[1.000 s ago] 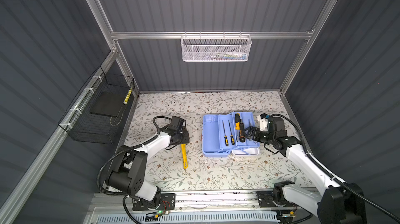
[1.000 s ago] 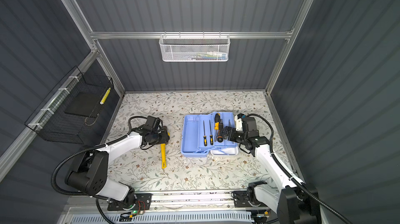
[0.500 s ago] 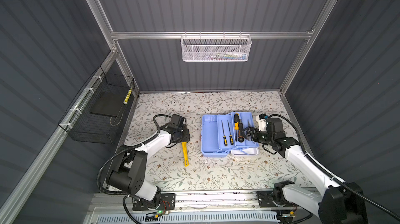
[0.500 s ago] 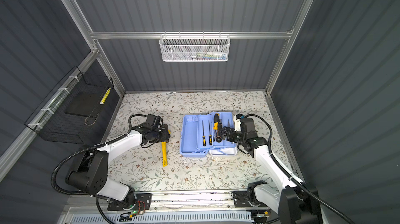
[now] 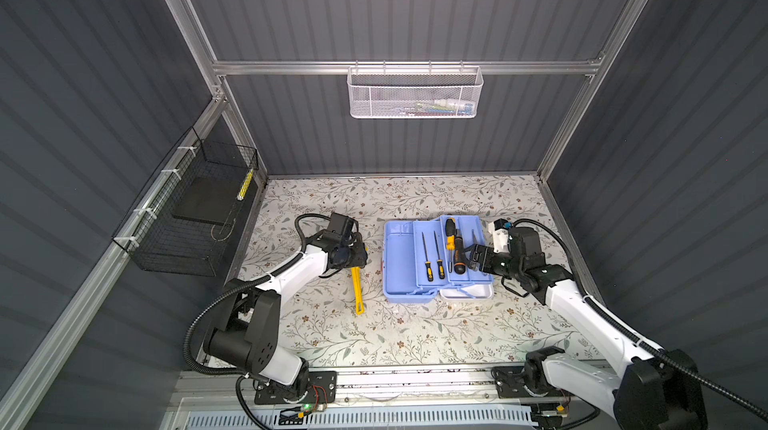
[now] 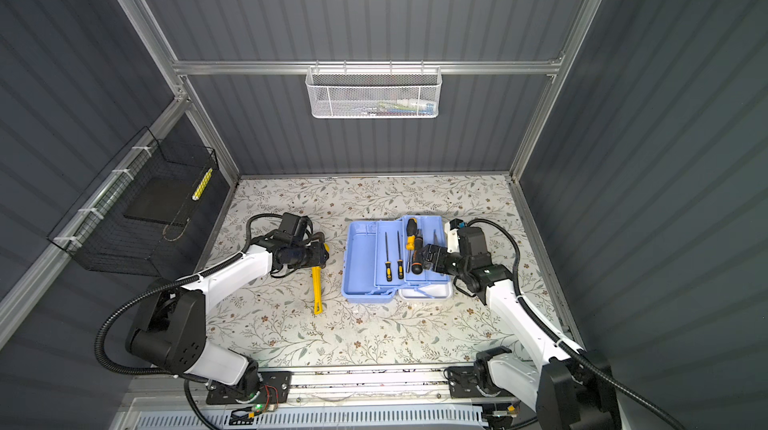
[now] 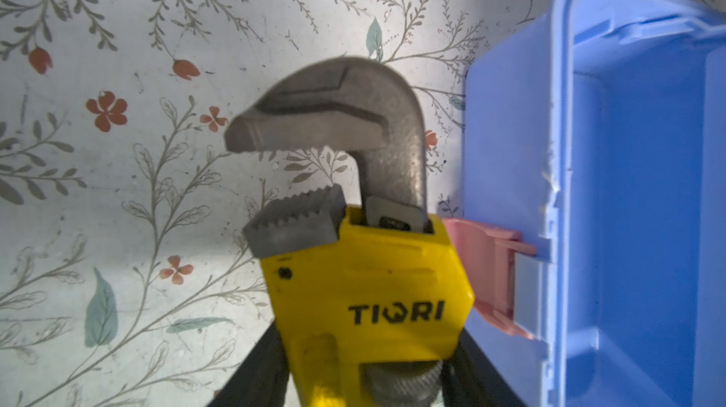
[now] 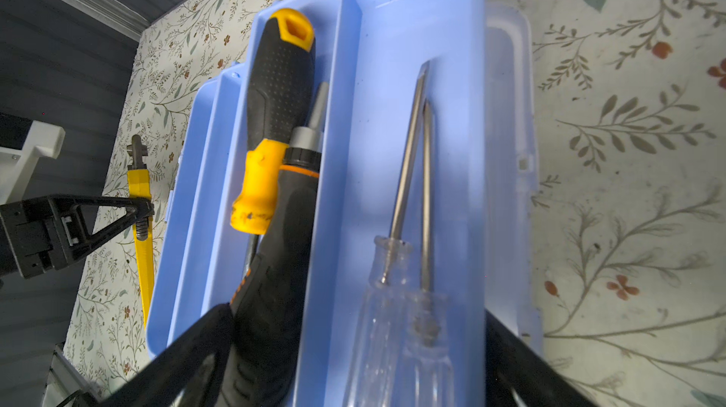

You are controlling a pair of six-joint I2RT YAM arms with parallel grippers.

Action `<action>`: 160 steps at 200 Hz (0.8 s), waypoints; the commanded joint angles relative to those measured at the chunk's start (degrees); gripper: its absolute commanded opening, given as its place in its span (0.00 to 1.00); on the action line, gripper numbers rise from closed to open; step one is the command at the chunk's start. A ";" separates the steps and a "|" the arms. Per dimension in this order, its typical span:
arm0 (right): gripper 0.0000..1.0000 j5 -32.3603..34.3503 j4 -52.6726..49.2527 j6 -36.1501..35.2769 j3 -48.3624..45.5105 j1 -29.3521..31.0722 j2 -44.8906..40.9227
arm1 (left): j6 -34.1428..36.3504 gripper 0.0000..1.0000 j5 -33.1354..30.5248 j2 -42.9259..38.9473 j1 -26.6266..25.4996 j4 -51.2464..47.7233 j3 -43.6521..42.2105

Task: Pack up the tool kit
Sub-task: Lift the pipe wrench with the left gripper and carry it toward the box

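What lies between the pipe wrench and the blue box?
Bare floral tabletop in both top views; in the left wrist view the box's pink latch juts into that gap.

Blue tool kit (image 5: pixel 399 257) open; screwdrivers (image 5: pixel 450 235) in tray (image 5: pixel 462 224); yellow pipe wrench (image 5: pixel 356 291) beside.

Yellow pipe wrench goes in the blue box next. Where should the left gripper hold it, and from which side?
Grip the yellow pipe wrench on its body below the steel head, by the adjusting nut, where the left gripper is clamped. It is already lifted off the table, held from above, a finger on each narrow edge: straight sides there, and the heavy head probably tips less.
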 commanded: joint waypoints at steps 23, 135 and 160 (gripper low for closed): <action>0.92 -1.15 1.73 -0.22 -0.45 1.90 0.68 | 2.19 0.22 3.16 -3.06 -0.24 1.69 7.25; 0.92 -0.50 4.10 0.76 0.15 5.06 3.24 | 3.07 0.21 6.58 -5.78 -0.24 -3.68 12.58; 0.92 -0.27 4.45 0.92 0.12 5.25 3.61 | 2.54 0.21 7.74 -5.86 -0.24 -3.73 13.35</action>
